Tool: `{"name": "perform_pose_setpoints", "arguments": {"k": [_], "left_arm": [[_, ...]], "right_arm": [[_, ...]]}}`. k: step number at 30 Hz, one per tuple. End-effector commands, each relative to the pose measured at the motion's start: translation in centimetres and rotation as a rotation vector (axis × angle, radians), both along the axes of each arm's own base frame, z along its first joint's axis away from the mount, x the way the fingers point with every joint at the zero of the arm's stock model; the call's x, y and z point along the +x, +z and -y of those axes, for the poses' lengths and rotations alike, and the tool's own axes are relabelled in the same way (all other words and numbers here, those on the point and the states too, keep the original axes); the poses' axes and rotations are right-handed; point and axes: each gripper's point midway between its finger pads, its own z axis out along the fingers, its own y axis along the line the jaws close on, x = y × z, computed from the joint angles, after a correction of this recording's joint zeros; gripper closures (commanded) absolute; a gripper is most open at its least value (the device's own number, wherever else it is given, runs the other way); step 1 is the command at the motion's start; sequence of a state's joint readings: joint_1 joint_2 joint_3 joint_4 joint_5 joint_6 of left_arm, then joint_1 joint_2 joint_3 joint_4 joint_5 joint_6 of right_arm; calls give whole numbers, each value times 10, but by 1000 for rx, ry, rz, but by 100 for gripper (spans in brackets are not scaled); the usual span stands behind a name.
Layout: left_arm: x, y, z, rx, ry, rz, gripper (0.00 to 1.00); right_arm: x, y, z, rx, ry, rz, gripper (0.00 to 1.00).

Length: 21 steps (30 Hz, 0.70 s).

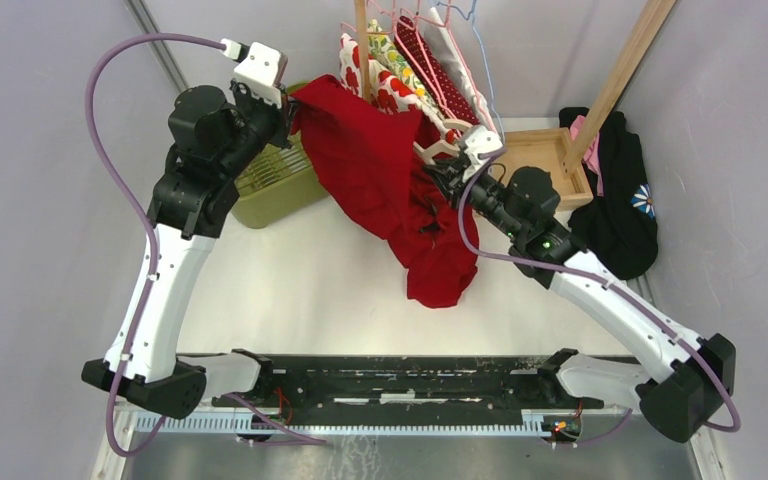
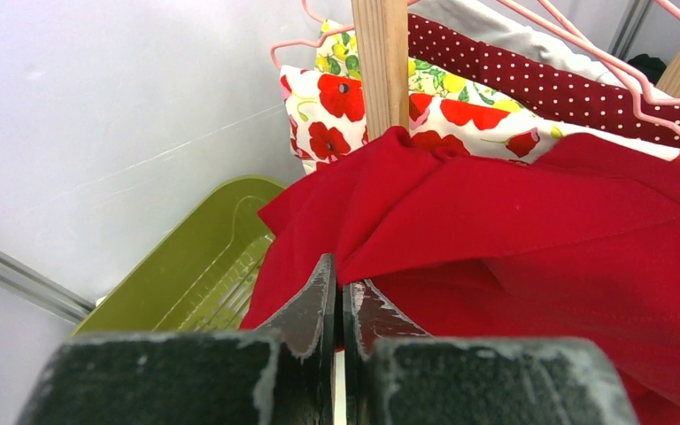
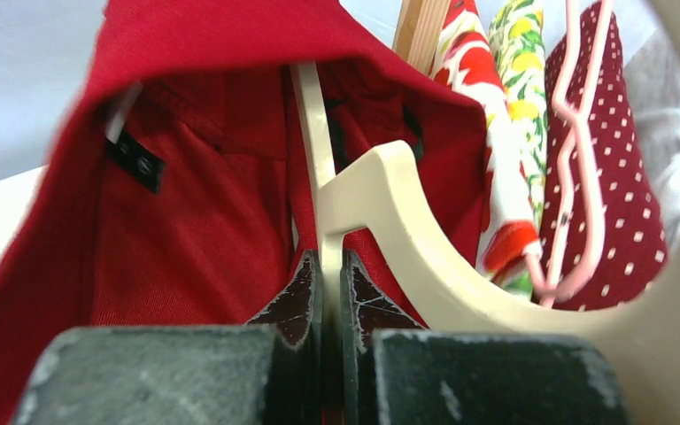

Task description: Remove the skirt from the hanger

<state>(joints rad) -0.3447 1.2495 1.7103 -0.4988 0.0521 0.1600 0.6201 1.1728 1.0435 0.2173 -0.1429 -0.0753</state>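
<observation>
White table (image 1: 290,290), left tool (image 2: 337,276) pinching skirt (image 2: 513,230), right tool (image 3: 326,266) clamping hanger (image 3: 390,190), green basket (image 2: 190,266) beside

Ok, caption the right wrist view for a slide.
Right tool shut on the cream curved hanger, red fabric skirt draped over it.

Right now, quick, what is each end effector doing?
Left end effector: closed, pinching a fold of the red skirt.
Right end effector: closed on the cream hanger.
</observation>
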Motion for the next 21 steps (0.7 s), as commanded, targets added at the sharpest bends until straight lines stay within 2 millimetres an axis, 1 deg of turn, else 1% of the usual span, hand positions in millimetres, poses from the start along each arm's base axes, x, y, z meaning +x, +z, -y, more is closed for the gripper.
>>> {"name": "perform_pose_setpoints", "arguments": {"k": [1, 4, 7, 9, 11, 13, 18, 21], "left_arm": [[-3, 35, -13, -29, 57, 101, 97], [2, 32, -14, -14, 73, 99, 97], [11, 32, -12, -10, 75, 99, 97], [13, 43, -7, -32, 56, 111, 97], [14, 53, -1, -56, 31, 123, 97], [15, 59, 2, -68, 20, 130, 97], [30, 67, 0, -64, 57, 145, 97], [41, 77, -3, -67, 92, 161, 97]], "right_arm": [[-18, 37, 29, 172, -59, 48, 99], [-31, 13, 36, 93, -52, -6, 99], [-40, -8, 41, 60, -49, -47, 99], [-41, -22, 41, 55, -45, -67, 99], [-39, -30, 40, 59, -47, -71, 99], [-37, -38, 37, 37, -37, -82, 99], [-44, -73, 34, -26, -5, -165, 99], [-47, -87, 39, -57, -17, -195, 99]]}}
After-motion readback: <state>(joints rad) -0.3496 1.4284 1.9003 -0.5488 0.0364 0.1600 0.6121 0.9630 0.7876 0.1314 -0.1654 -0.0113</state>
